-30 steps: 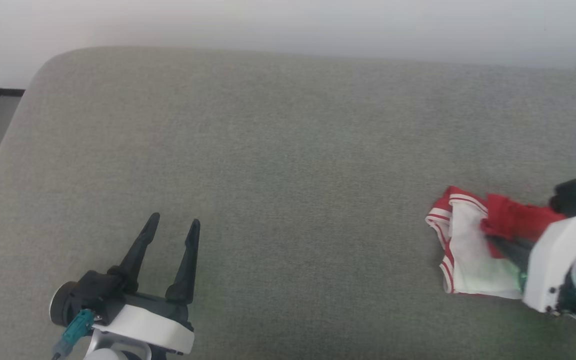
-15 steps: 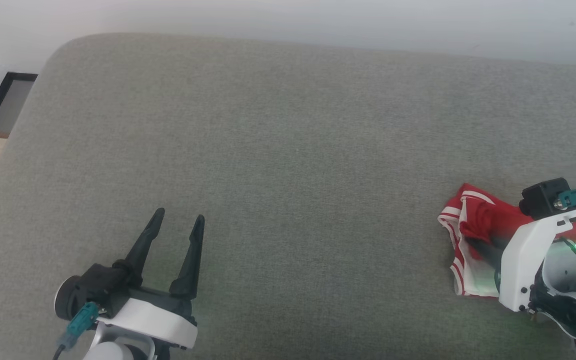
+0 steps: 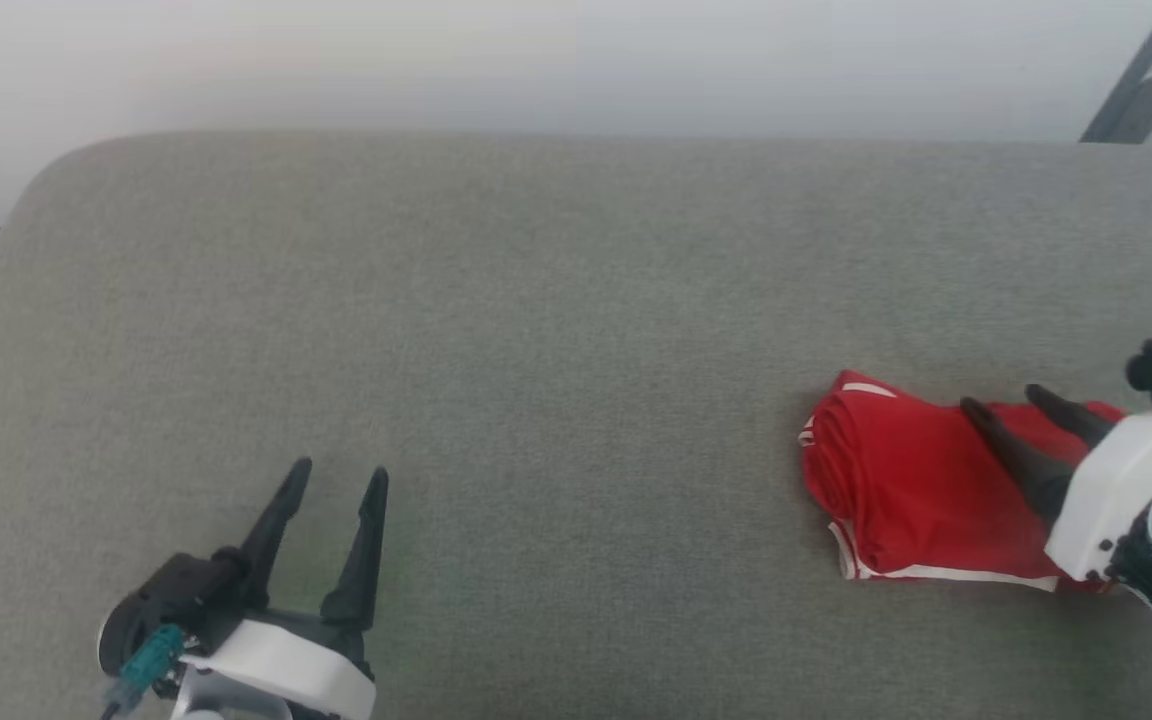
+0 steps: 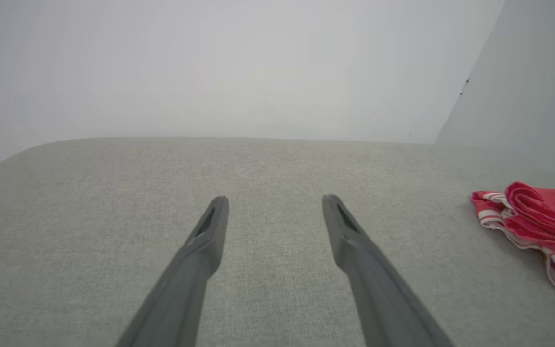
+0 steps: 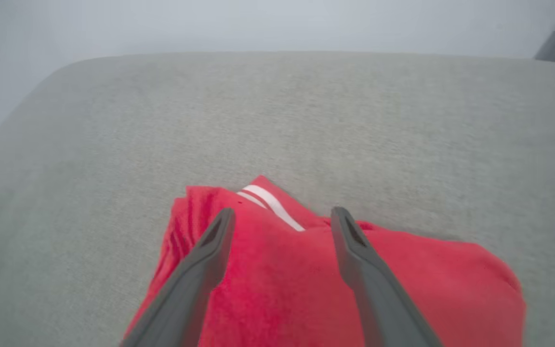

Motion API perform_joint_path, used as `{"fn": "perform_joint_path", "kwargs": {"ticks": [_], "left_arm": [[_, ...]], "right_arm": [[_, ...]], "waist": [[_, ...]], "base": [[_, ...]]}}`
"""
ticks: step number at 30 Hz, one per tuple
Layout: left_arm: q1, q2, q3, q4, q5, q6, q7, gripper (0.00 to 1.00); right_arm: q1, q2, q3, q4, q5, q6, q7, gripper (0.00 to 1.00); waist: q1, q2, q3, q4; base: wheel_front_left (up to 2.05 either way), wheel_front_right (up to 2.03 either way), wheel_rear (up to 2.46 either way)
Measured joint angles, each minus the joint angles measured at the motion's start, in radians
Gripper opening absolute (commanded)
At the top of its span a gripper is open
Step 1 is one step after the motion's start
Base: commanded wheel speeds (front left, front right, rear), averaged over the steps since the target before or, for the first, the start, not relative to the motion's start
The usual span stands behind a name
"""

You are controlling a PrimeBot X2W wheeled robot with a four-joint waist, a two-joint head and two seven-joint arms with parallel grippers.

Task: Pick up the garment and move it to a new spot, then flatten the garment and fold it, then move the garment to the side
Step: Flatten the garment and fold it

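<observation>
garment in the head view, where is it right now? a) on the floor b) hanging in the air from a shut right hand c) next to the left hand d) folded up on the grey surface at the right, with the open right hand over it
d: the garment lies folded on the grey surface with the right hand open over it, while the left hand is far off and open.

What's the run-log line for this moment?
stage: garment folded, lying at right | right gripper: open, over garment, contact unclear | left gripper: open, over grey cushion
</observation>
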Motion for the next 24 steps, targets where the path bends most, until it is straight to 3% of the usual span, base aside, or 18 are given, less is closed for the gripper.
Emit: {"fn": "perform_joint_path", "kwargs": {"ticks": [9,16,24], "left_arm": [[0.017,0.011,0.027,0.069,-0.047,0.0,0.0,1.0],[0.087,0.004,0.071,0.047,-0.045,0.0,0.0,1.0],[0.154,0.0,0.109,-0.002,-0.047,0.0,0.0,1.0]], "right_arm": [[-0.02,-0.032,0.048,0.188,-0.033,0.0,-0.337,1.0],[-0.002,-0.03,0.09,0.241,-0.118,0.0,-0.578,1.0],[0.081,0.002,0.04,0.191,-0.178,0.0,-0.652,1.0]], "waist": [[0.0,0.0,-0.069,-0.05],[0.0,0.0,-0.126,-0.078],[0.0,0.0,-0.157,-0.092]], "base": [[0.0,0.0,0.0],[0.0,0.0,0.0],[0.0,0.0,0.0]]}}
